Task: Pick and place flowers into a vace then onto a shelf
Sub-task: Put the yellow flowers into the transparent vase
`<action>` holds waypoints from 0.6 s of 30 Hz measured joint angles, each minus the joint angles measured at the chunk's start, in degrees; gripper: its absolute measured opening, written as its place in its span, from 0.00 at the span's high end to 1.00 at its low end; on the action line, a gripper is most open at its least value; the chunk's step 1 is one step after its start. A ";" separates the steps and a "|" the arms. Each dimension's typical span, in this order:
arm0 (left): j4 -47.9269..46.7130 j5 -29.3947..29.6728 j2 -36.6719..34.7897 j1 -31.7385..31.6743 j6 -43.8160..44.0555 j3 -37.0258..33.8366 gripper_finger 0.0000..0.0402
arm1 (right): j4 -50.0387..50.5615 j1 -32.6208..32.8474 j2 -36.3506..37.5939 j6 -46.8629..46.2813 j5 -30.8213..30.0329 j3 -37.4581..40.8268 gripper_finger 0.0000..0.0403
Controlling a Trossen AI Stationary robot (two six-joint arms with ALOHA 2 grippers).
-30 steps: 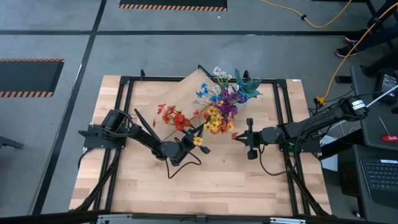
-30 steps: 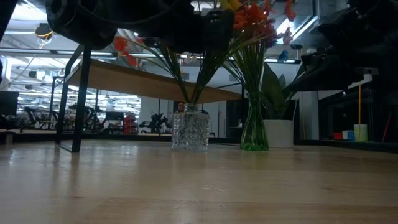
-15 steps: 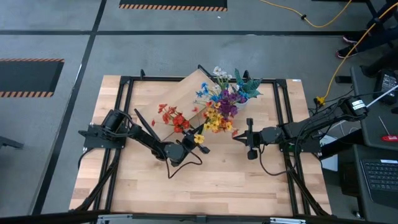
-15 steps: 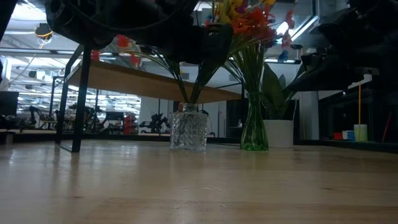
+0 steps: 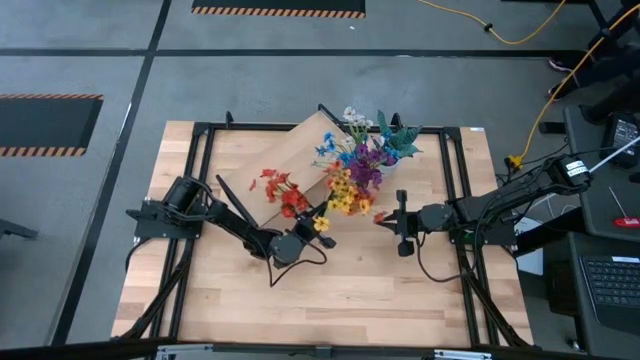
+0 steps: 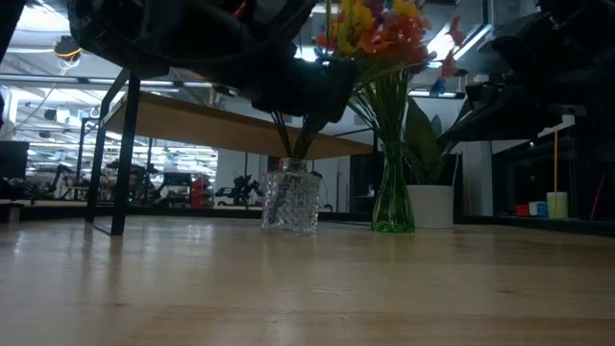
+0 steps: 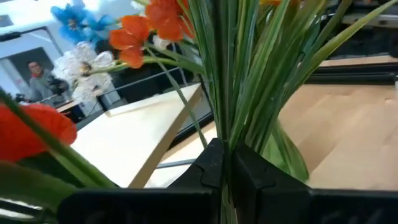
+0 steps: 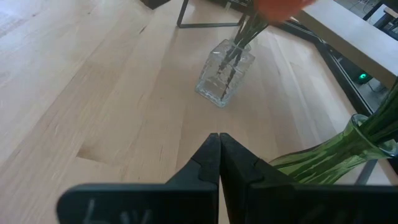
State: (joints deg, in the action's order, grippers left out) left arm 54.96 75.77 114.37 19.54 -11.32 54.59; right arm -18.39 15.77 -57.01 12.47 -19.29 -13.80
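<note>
My left gripper (image 5: pixel 303 234) is shut on a bunch of flowers (image 5: pixel 281 190) with red, orange and yellow blooms. The stems' lower ends stand in a clear cut-glass vase (image 6: pixel 290 198) on the table, also seen in the right wrist view as the clear vase (image 8: pixel 223 74). A green glass vase (image 6: pixel 392 197) beside it holds a fuller bouquet (image 5: pixel 356 170). The shelf (image 5: pixel 291 150) stands behind them on black legs. My right gripper (image 5: pixel 381 218) is shut and hovers right of the vases, touching nothing. My left gripper pinches the bunch of green stems (image 7: pixel 227 134) between its two fingers, above the clear vase's mouth. The fingers come from the table's left, lying across the stems. The stems' lower ends sit inside the clear vase, and the blooms fan out above the fingers.
A spiky green plant (image 5: pixel 398 138) in a white pot (image 6: pixel 430 205) stands at the far right of the vases. The shelf's black leg (image 6: pixel 122 159) stands on the left. Bare tabletop (image 5: pixel 330 295) lies toward the near edge. Black frame rails (image 5: pixel 196 180) run along the table's sides.
My left gripper has moved down slightly while still shut on the stems. The red blooms have stayed in about the same place over the table. The clear vase has tipped a little on the table.
</note>
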 joint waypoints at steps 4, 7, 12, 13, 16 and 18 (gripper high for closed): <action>-0.07 3.01 0.00 0.59 -0.55 0.00 0.96 | 0.02 0.00 0.00 0.00 -0.02 0.00 0.98; -0.05 4.78 0.00 1.34 -1.66 0.00 0.94 | 0.00 0.00 0.00 0.00 -0.02 0.00 0.98; 0.00 4.96 0.00 1.97 -1.87 0.00 0.90 | 0.00 0.00 0.00 0.01 -0.02 0.00 0.98; 0.02 4.97 0.00 2.03 -1.87 0.00 0.89 | 0.00 0.00 0.00 0.00 -0.02 0.00 0.98; 0.02 5.44 0.00 2.18 -1.87 0.00 0.86 | 0.00 0.00 0.00 0.00 -0.02 0.00 0.98; 0.02 5.79 0.00 2.18 -1.89 0.00 0.83 | 0.00 0.00 0.00 0.00 -0.02 0.00 0.98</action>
State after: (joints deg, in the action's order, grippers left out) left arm 54.98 81.56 114.37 21.71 -13.21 54.59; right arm -18.39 15.78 -57.01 12.47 -19.31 -13.80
